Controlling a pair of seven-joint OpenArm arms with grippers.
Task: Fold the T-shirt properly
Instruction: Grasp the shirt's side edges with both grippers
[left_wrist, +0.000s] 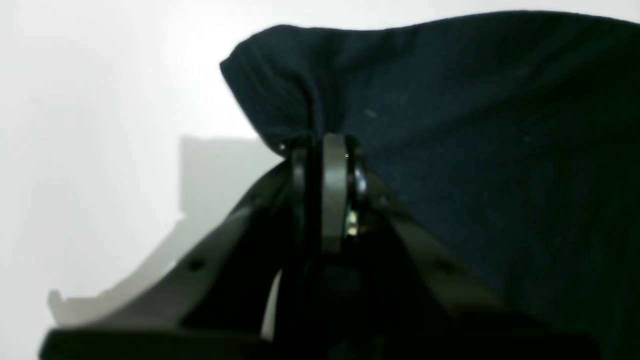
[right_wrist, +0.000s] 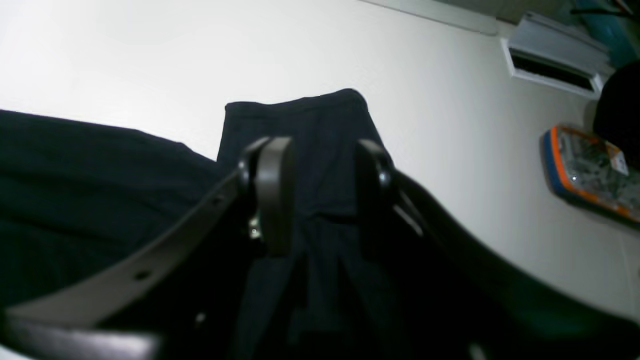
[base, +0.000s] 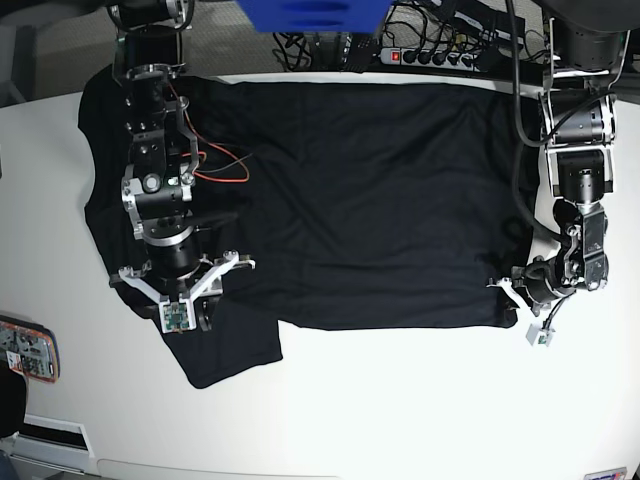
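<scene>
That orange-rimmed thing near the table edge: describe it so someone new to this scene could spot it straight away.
Start from the black T-shirt spread across the white table. Follow its sleeve under the right hand outward to the table's edge. There lies a small flat device, apart from the cloth, the only colourful thing on the tabletop: orange and blue rim, pale cluttered face.

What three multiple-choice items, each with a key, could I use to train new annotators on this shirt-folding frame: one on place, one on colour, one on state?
1. Where is the left gripper?
A. at a corner of the T-shirt
B. at its middle
C. off the table

2. What colour is the T-shirt?
A. white
B. black
C. red

3. How do the right gripper's jaws stand?
A. pressed together
B. apart, with nothing between them
C. hidden

Key: 1 A, the base view shows it at the hem corner. 2 B, dark in every view. 3 B, the right wrist view shows the gap.
</scene>
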